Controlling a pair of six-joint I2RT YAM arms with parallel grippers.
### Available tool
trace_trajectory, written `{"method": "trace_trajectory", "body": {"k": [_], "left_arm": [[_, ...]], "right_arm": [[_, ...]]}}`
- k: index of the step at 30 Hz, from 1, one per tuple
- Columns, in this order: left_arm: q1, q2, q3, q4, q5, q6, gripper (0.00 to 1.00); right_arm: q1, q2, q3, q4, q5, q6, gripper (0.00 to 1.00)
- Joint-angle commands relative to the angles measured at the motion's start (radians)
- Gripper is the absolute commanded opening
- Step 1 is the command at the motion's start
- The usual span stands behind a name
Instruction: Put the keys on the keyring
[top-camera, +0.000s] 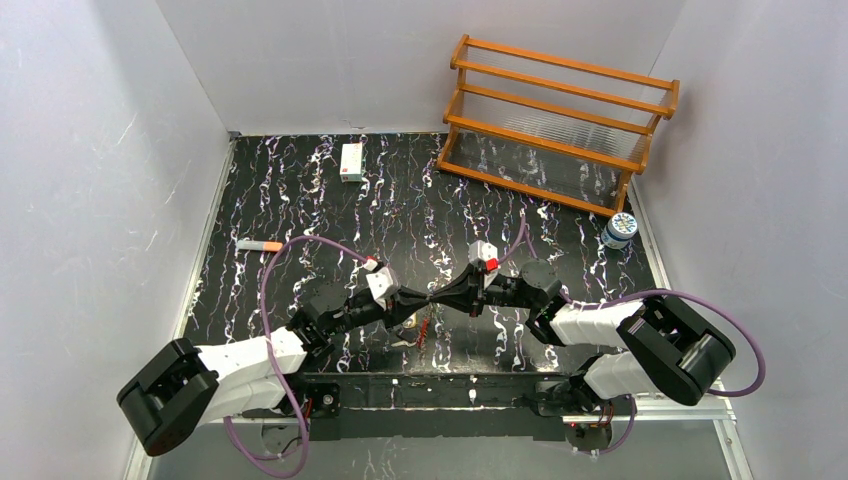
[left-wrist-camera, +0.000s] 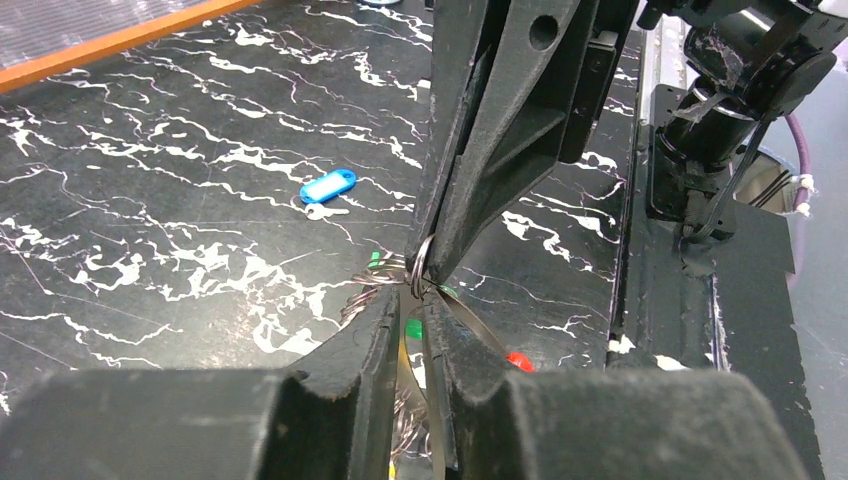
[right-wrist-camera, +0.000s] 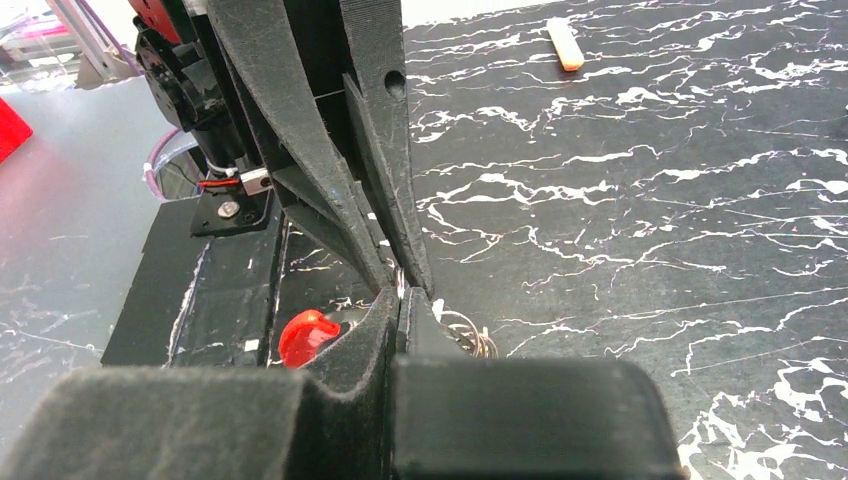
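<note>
One keyring (left-wrist-camera: 368, 290) — your left end effector (left-wrist-camera: 415, 298) and right end effector (left-wrist-camera: 426, 262) both clamp it, likely steadying it; blue key (left-wrist-camera: 328, 187) loose.

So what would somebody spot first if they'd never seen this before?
Probably the two black robot claws meeting nose to nose near the front middle of the table: the left gripper and right gripper both pinch the keyring between them. After that, the blue key lying alone on the black marbled table, and the orange wooden rack in the far right corner.
</note>
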Motion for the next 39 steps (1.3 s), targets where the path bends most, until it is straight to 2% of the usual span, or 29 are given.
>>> {"method": "trace_trajectory", "body": {"k": [1,9,15,20,22,24,30,32,35,37,39], "left_arm": [[-0.003,-0.033,0.0,0.062,-0.004,-0.006,0.15],[-0.003,-0.029,0.004,0.072,-0.003,-0.01,0.14],[-0.002,-0.008,0.013,0.079,0.002,-0.009,0.0],[-0.003,0.004,0.021,0.077,-0.004,-0.013,0.0],[-0.002,0.002,0.02,0.077,-0.015,-0.012,0.0],[-0.003,-0.002,0.017,0.075,-0.025,-0.005,0.0],[-0.002,-0.015,0.045,-0.017,-0.032,0.038,0.0],[-0.002,-0.014,0.063,-0.06,-0.026,0.076,0.0],[-0.002,-0.01,0.096,-0.149,-0.021,0.12,0.0],[-0.002,-0.007,0.123,-0.208,-0.021,0.145,0.0],[-0.002,0.0,0.15,-0.268,-0.023,0.174,0.0]], "right_arm": [[-0.004,-0.005,0.003,0.074,-0.018,0.001,0.01],[-0.004,-0.002,0.013,0.064,-0.038,0.0,0.01],[-0.004,-0.003,0.019,0.055,-0.04,-0.005,0.01],[-0.004,-0.014,0.026,0.014,-0.012,-0.014,0.01],[-0.006,-0.034,0.03,-0.031,-0.005,-0.044,0.08],[-0.007,-0.063,0.039,-0.093,0.011,-0.08,0.27],[-0.01,-0.18,0.089,-0.354,0.07,-0.249,0.62],[-0.01,-0.216,0.108,-0.437,0.094,-0.307,0.66],[-0.01,-0.246,0.158,-0.587,0.103,-0.397,0.67],[-0.011,-0.246,0.203,-0.686,0.091,-0.453,0.65],[-0.012,-0.233,0.245,-0.771,0.075,-0.49,0.59]]}}
